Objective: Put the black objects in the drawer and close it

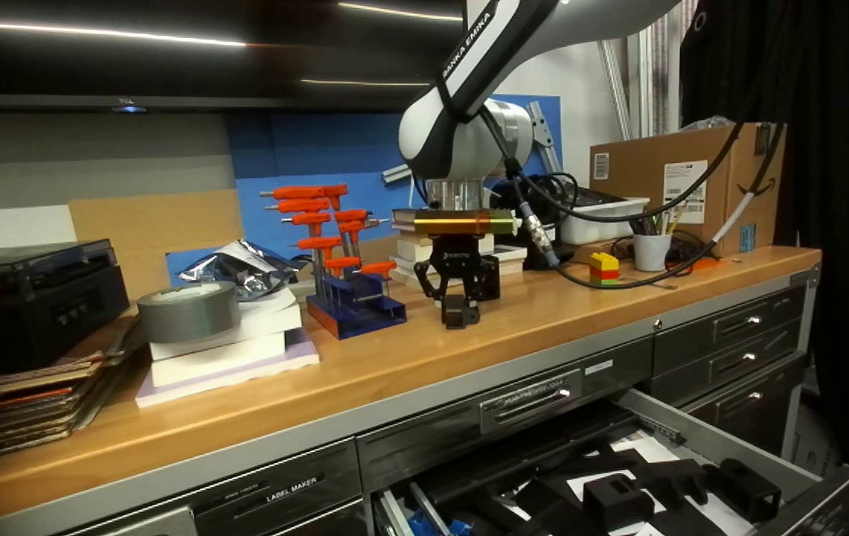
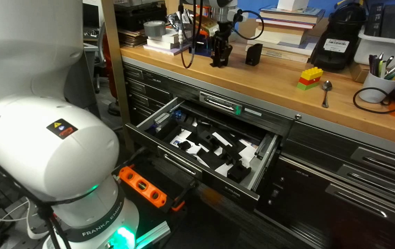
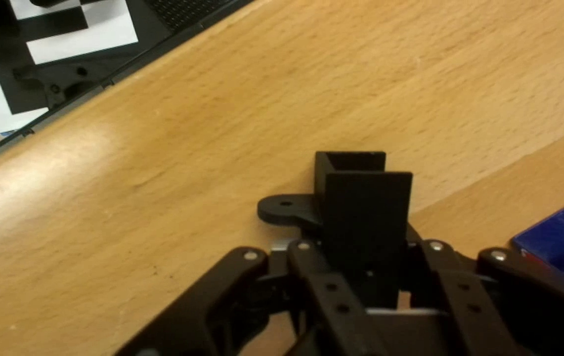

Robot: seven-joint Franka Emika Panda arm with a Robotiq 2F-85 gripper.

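Gripper (image 1: 457, 301) at bench (image 2: 273, 79), clasping tabbed blk pc (image 3: 366, 212), in an ext. view upright blk pc (image 2: 253, 54) at gripper's 3 o'clock, open drawer (image 2: 218, 181) at 6 o'clock, blk bits (image 2: 238, 172) inside.

Metal drawer (image 2: 214, 181) open, black parts (image 1: 620, 506) inside

The parts lie scattered over the wide drawer's black-and-white lining (image 3: 84, 45). On the wooden worktop (image 2: 273, 81) above, a slant-topped black block (image 2: 253, 54) stands upright near a hollow, open-ended black box (image 3: 367, 212).
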